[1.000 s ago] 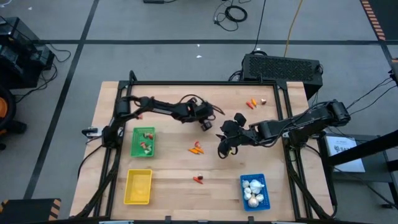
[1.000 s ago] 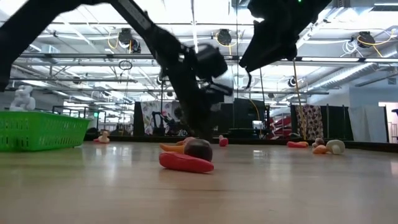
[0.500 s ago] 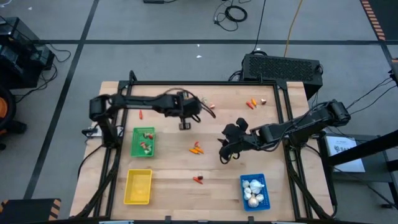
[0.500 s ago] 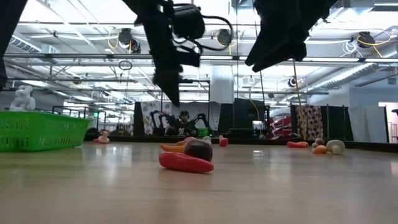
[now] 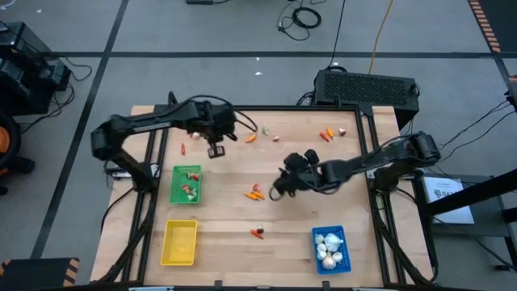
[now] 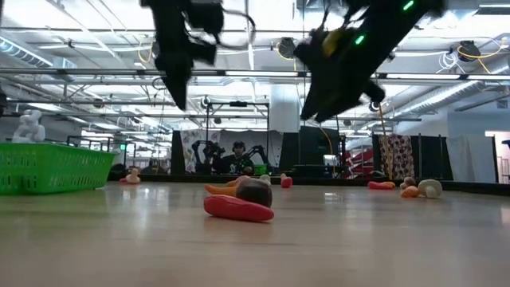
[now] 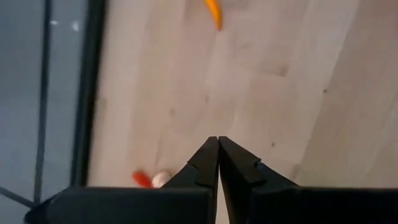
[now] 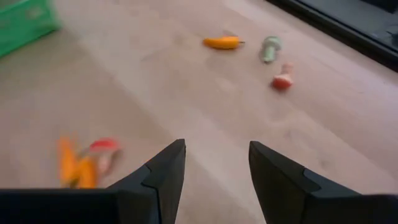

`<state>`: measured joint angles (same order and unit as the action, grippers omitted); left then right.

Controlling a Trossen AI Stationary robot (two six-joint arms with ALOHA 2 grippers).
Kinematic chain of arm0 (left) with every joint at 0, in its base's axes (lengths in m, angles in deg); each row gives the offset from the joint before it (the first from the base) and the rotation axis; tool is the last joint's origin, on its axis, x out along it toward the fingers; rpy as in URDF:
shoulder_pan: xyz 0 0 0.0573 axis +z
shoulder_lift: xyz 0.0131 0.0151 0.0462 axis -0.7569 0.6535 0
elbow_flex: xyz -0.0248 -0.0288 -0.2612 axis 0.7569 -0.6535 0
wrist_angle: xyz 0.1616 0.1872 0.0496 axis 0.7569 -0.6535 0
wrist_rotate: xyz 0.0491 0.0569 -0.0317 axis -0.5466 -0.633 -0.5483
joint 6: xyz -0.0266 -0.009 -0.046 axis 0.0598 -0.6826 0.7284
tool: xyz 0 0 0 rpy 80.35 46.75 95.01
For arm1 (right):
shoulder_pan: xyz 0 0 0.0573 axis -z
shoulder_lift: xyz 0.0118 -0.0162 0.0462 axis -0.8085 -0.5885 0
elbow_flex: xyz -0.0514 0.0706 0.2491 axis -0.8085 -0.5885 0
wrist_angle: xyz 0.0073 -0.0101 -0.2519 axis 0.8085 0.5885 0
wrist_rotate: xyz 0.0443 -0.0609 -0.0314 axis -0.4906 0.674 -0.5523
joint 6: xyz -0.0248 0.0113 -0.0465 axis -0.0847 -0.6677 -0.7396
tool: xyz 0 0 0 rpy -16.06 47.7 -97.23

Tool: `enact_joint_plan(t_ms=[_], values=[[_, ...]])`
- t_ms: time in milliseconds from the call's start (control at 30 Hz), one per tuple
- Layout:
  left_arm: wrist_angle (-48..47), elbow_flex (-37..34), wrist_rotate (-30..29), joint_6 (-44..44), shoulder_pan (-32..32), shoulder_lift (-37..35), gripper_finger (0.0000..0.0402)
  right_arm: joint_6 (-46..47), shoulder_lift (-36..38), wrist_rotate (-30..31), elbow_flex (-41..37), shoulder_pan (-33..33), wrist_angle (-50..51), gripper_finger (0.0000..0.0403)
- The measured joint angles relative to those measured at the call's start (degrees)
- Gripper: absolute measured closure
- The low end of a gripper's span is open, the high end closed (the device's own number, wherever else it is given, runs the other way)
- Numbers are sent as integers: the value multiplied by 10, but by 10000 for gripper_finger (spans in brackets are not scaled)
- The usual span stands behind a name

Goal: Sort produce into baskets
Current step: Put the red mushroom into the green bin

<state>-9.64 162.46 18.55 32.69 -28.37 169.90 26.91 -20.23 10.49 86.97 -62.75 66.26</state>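
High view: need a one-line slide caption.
Both arms above the table: left gripper shut and empty near the far edge, right gripper open by orange pieces; green basket at the left, yellow and blue baskets along the front.

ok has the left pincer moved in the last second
Yes. In the high view the left pincer, shut, has swung from near the table's middle toward the left, now just beyond the green basket.

Both arms are black, built of slim jointed links with thin dark cables along them. Each ends in two black wedge-shaped fingers point(image 8: 168, 171). One arm carries small green lights.
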Motion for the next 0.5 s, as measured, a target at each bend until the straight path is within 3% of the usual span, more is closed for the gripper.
enact_joint_plan(t_ms=[100,267,500], values=[[4,-16,4,25,-3,-70,384,-20,-33,-8,0,47,-49,234],[59,-102,46,53,-19,-205,384,-47,-64,-52,0,134,-146,234],[167,-245,53,96,-54,-358,384,-16,-106,-68,0,214,-174,234]])
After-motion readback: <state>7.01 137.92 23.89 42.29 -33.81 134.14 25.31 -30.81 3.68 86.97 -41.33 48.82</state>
